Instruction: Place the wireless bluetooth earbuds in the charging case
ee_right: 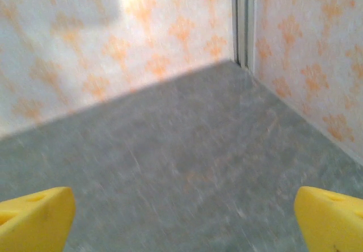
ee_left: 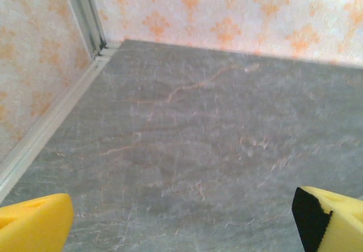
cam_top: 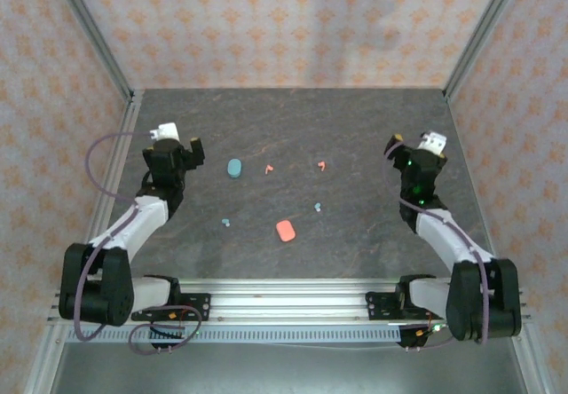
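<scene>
The likeliest trouble was the earbuds' size: tiny and flat on the bench (cam_top: 355,123), one could skid aside or get pinched crooked under wide fingers, or be carried to the wrong-coloured case. The left gripper (cam_top: 180,145) and right gripper (cam_top: 415,145) hung empty with fingers (ee_left: 34,222) spread, well apart from everything. Mid-bench lay two salmon-red earbuds (cam_top: 268,169) (cam_top: 320,165), two light blue earbuds (cam_top: 317,206) (cam_top: 227,222), one blue case (cam_top: 234,169) and one red case (cam_top: 285,231).

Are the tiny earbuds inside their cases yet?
Out. Two salmon-red plastic earbuds and two light blue ones lie loose on the dark table, apart from the teal pebble-shaped case and salmon-red case.
</scene>
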You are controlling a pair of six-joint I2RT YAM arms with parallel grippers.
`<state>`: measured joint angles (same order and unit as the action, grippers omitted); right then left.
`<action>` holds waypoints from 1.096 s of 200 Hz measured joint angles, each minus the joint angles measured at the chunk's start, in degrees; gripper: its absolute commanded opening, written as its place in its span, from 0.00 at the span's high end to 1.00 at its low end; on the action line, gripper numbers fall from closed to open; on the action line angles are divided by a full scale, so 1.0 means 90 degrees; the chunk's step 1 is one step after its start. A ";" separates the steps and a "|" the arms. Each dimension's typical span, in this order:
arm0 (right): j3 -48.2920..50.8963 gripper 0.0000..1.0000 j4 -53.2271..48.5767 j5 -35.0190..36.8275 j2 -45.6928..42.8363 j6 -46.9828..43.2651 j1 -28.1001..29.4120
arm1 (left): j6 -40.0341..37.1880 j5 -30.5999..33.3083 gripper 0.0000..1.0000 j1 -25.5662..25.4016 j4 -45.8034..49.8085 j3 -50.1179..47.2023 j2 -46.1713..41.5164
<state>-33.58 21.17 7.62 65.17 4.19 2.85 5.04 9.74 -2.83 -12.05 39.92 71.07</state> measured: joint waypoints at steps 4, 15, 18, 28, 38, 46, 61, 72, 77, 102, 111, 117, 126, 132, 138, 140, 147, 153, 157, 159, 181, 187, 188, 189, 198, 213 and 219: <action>-0.0216 0.08 -0.0330 -0.0032 -0.0029 0.0075 0.0000 | 0.0070 0.0002 0.00 0.0000 0.0284 0.0170 -0.0066; -0.0826 0.09 -0.1144 -0.0177 -0.0019 0.0287 0.0049 | 0.0255 0.0000 0.00 0.0000 0.0976 0.0576 -0.0223; -0.1064 0.09 -0.1428 -0.0214 0.0002 0.0359 0.0085 | 0.0313 -0.0005 0.00 0.0000 0.1207 0.0687 -0.0272; -0.1549 0.10 -0.2106 -0.0340 0.0080 0.0478 0.0301 | 0.0495 -0.0036 0.00 0.0000 0.1790 0.0923 -0.0415; -0.1955 0.12 -0.2827 -0.0459 0.0182 0.0593 0.0670 | 0.0656 -0.0085 0.00 0.0000 0.2290 0.1052 -0.0529; -0.2174 0.12 -0.3254 -0.0559 0.0279 0.0656 0.1001 | 0.0804 -0.0165 0.00 0.0000 0.2744 0.1107 -0.0646; -0.2475 0.14 -0.4061 -0.0750 0.0571 0.0806 0.1792 | 0.1039 -0.0435 0.00 0.0000 0.3587 0.1117 -0.0826; -0.2616 0.14 -0.4590 -0.0852 0.0840 0.0957 0.2472 | 0.1144 -0.0675 0.03 0.0015 0.4044 0.1073 -0.0928; -0.2645 0.14 -0.4741 -0.0911 0.0950 0.0988 0.2705 | 0.1202 -0.0792 0.04 0.0024 0.4228 0.1030 -0.0993; -0.2902 0.14 -0.5564 -0.1117 0.1741 0.1489 0.4204 | 0.1375 -0.1333 0.09 0.0024 0.4813 0.0629 -0.1404; -0.3089 0.14 -0.5826 -0.1188 0.2113 0.1722 0.4682 | 0.1435 -0.1511 0.10 0.0024 0.4952 0.0430 -0.1586; -0.3247 0.14 -0.5945 -0.1265 0.2409 0.1872 0.4981 | 0.1464 -0.1617 0.10 0.0024 0.5051 0.0301 -0.1695; -0.3483 0.14 -0.6069 -0.1435 0.2861 0.2074 0.5365 | 0.1528 -0.1753 0.11 0.0024 0.5127 0.0129 -0.1802; -0.3589 0.14 -0.6101 -0.1511 0.3070 0.2159 0.5513 | 0.1564 -0.1819 0.11 0.0024 0.5153 0.0049 -0.1834; -0.3718 0.14 -0.6164 -0.1637 0.3330 0.2266 0.5646 | 0.1603 -0.1892 0.12 0.0024 0.5180 -0.0022 -0.1843; -0.3735 0.15 -0.6166 -0.1654 0.3371 0.2280 0.5680 | 0.1613 -0.1909 0.13 0.0024 0.5192 -0.0044 -0.1841; -0.3815 0.15 -0.6217 -0.1761 0.3548 0.2368 0.5741 | 0.1634 -0.1996 0.13 0.0024 0.5207 -0.0100 -0.1836; -0.3891 0.15 -0.6275 -0.1855 0.3740 0.2438 0.5768 | 0.1666 -0.2067 0.13 0.0024 0.5224 -0.0136 -0.1817; -0.3929 0.15 -0.6324 -0.1882 0.3815 0.2477 0.5768 | 0.1676 -0.2098 0.13 0.0024 0.5231 -0.0151 -0.1807; -0.3951 0.15 -0.6351 -0.1902 0.3859 0.2489 0.5765 | 0.1681 -0.2125 0.13 0.0024 0.5229 -0.0158 -0.1795; -0.4267 0.17 -0.6642 -0.2042 0.4245 0.2594 0.5707 | 0.1739 -0.2310 0.14 0.0022 0.5221 -0.0163 -0.1644; -0.4347 0.17 -0.6708 -0.2052 0.4318 0.2608 0.5702 | 0.1749 -0.2356 0.13 0.0022 0.5221 -0.0163 -0.1603; -0.4357 0.18 -0.6720 -0.2062 0.4328 0.2611 0.5702 | 0.1751 -0.2358 0.13 0.0022 0.5221 -0.0163 -0.1588; -0.4379 0.18 -0.6732 -0.2067 0.4342 0.2613 0.5702 | 0.1751 -0.2358 0.13 0.0022 0.5221 -0.0163 -0.1588; -0.4461 0.20 -0.6785 -0.2086 0.4422 0.2616 0.5702 | 0.1770 -0.2392 0.14 0.0022 0.5219 -0.0163 -0.1542; -0.4575 0.29 -0.6907 -0.2161 0.4554 0.2640 0.5702 | 0.1775 -0.2421 0.15 0.0022 0.5214 -0.0163 -0.1518; -0.4609 0.32 -0.6941 -0.2183 0.4600 0.2623 0.5702 | 0.1778 -0.2429 0.16 0.0022 0.5212 -0.0163 -0.1518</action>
<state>-75.07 -41.30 -12.03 106.56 27.79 54.17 21.04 -12.12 -2.63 34.85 38.46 57.41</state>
